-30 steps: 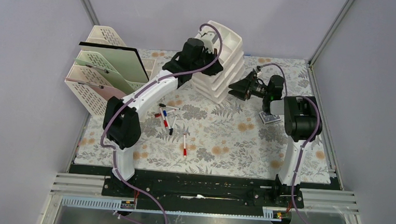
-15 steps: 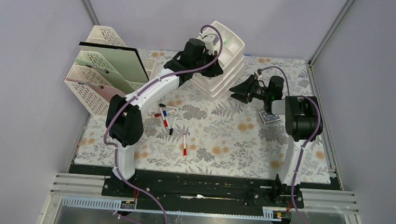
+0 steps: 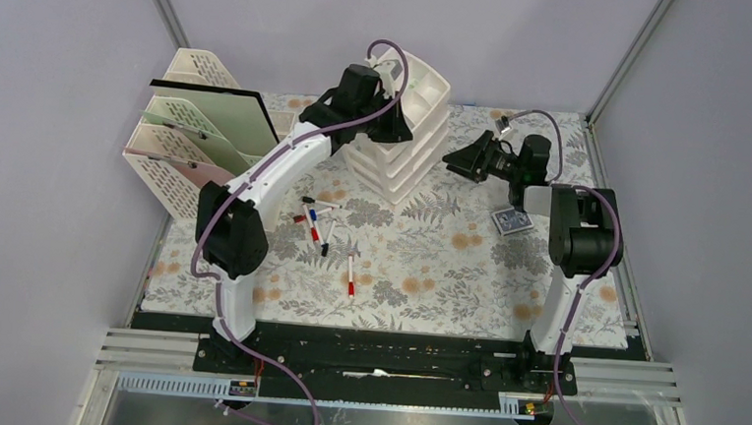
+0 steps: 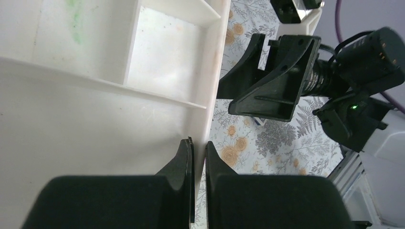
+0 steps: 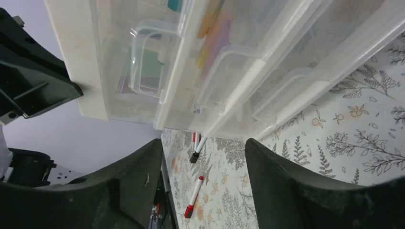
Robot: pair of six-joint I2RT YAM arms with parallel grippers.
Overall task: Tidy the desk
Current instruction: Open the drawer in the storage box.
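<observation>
Pale fern-printed cloth desk (image 3: pixel 428 265) spans cell, red and blue marker pens (image 3: pixel 324 224) loose centre-left. Left gripper (image 4: pixel 199 152) pinched on top rim of white plastic drawer unit (image 3: pixel 406 136), far centre. Right gripper (image 5: pixel 203 143) wide, empty, facing drawers. Brace unit firm, hook handle squarely, pull straight

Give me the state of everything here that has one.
Left claw, shut on the drawer unit's top rim.
Right claw, open, holding nothing, facing the drawers.
Drawers, shut where visible.
File rack, upright, folders inside.
Markers, lying loose on the desk.
</observation>
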